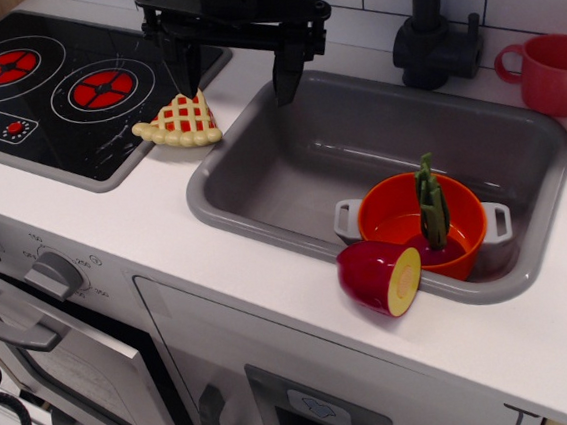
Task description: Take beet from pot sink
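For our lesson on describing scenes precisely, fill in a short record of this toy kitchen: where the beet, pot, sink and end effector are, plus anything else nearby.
beet: inside the pot, green stalks upright
pot: orange-red, standing in the sink's front right corner
sink: grey basin set in the white counter
end effector: open, above the sink's back left rim, holding nothing
halved purple toy: on the sink's front rim, beside the pot
pie slice: on the counter at the stove's edge
mug: red, behind the sink

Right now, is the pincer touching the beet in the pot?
Apart. The one view shows the open pincer above the sink's far-left corner, while the beet stands in the pot near-right.
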Action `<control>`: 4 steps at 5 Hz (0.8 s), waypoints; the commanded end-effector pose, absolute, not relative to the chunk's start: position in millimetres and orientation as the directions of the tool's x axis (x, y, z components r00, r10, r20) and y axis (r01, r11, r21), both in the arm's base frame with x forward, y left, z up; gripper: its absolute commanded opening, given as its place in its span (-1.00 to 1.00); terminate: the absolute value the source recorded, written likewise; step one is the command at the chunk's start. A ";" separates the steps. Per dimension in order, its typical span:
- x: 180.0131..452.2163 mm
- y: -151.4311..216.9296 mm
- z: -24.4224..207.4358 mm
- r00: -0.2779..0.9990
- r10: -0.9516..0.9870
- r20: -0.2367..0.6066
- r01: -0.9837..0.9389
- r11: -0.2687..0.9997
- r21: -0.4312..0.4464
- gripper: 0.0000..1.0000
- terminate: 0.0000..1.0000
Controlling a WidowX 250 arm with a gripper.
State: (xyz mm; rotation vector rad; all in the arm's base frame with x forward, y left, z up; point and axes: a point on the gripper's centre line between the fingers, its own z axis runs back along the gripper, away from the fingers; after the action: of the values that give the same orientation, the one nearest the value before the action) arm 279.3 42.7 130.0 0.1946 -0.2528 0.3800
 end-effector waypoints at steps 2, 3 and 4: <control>291.8 17.1 120.1 0.895 0.346 0.281 -0.389 0.914 0.114 1.00 -1.00; 302.1 -8.4 116.2 0.888 0.335 0.313 -0.366 0.929 0.044 1.00 -1.00; 308.8 -35.1 111.8 0.901 0.338 0.273 -0.348 0.937 -0.011 1.00 -1.00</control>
State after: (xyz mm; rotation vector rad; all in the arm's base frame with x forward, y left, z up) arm 302.2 -35.7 96.6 0.0547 -0.2294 0.3523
